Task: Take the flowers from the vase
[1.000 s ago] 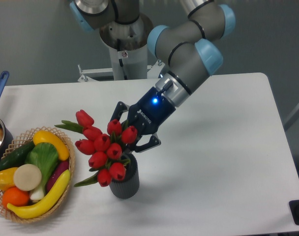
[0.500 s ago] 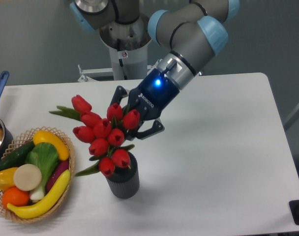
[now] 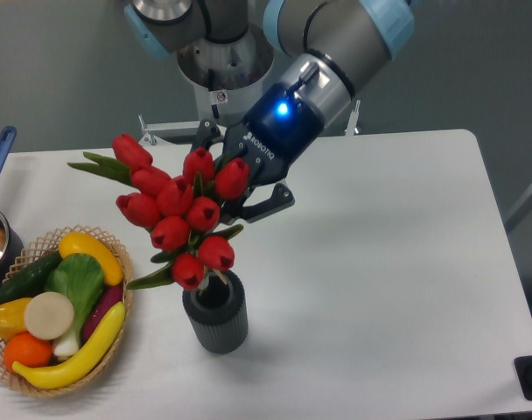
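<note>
End effector [image 3: 234, 179] clamping flowers [image 3: 174, 210] above vase [image 3: 216, 316].

The arm reaches down-left, its end effector [image 3: 234, 179] clamped, blue light glowing on its wrist.

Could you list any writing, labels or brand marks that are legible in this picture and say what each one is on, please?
"ROBOTIQ": white lettering on the dark body of the gripper, small and slanted, only just readable.
A small red and white sticker on the robot's base column: too small to read.
Nothing readable shows on the flowers, the vase or the basket.
</note>
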Controlling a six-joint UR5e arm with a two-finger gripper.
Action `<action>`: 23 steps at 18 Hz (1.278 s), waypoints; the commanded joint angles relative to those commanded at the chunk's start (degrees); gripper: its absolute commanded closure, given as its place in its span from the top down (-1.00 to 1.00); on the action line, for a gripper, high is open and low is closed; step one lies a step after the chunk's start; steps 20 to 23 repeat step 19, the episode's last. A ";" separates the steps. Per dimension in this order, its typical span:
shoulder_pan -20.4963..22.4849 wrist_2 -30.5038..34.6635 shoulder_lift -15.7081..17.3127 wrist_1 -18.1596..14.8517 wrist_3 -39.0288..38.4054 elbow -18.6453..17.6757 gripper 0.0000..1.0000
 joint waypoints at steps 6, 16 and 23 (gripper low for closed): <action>5.35 0.17 0.71 0.00 -1.68 0.79 -0.19; 12.66 0.44 -3.86 0.00 0.61 3.08 -0.18; 13.63 0.70 -4.56 0.09 0.78 2.46 -0.18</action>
